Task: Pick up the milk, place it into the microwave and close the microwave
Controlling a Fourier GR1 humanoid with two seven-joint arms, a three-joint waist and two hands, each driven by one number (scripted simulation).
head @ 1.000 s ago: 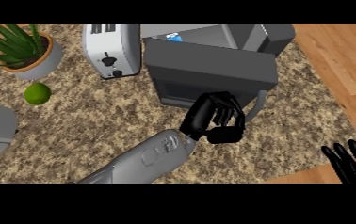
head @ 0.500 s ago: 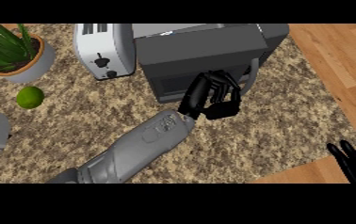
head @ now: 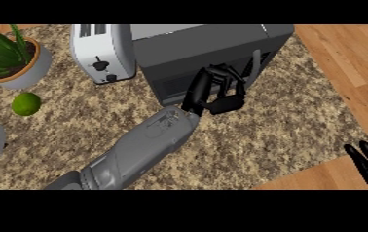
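left hand (head: 215, 92) at the microwave (head: 194, 46) front, milk out of sight
its fingers are curled against the door and hold nothing i can see; the right hand (head: 357, 157) rests open at the lower right edge. no milk shows on the counter, so it is likely inside. a carton would be light and thin-walled, easy to dent, best taken round its middle.

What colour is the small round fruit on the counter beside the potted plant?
Bright green. The fruit shows best in the head view.
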